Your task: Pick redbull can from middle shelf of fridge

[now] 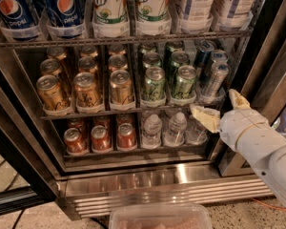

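Currently the cream two-finger claw is hovering open and empty just below the slim blue-and-silver redbull can at the right end of the grey wire middle shelf, and so is risking clipping the rack edge or toppling the neighbouring wider green cans.

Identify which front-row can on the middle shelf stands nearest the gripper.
The slim blue-and-silver redbull can at the row's right end; the gold cans and green cans are wider and farther from the open gripper just below it.
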You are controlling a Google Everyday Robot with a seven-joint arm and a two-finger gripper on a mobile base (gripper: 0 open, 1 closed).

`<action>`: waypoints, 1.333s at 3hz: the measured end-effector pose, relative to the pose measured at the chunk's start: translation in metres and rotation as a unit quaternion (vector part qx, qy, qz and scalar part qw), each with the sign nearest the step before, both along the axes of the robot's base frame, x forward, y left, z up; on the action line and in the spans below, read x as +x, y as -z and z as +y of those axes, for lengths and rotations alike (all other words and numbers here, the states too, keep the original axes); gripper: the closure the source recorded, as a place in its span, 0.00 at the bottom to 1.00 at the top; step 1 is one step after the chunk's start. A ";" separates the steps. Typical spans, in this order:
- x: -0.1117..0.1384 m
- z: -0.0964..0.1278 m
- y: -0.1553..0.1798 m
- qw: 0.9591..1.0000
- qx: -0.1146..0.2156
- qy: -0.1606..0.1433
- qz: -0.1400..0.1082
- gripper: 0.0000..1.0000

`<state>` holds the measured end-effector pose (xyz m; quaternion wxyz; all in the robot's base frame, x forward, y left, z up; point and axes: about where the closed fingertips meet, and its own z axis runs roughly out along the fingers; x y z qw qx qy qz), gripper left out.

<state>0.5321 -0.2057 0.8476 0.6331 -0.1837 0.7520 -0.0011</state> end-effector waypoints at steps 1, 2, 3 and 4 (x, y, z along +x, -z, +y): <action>0.000 0.000 0.000 1.000 0.000 0.000 0.000 0.26; 0.000 0.000 0.000 1.000 0.000 0.000 0.000 0.27; 0.000 0.000 0.000 1.000 0.000 0.000 0.000 0.30; 0.000 0.000 0.000 1.000 0.000 0.000 0.000 0.34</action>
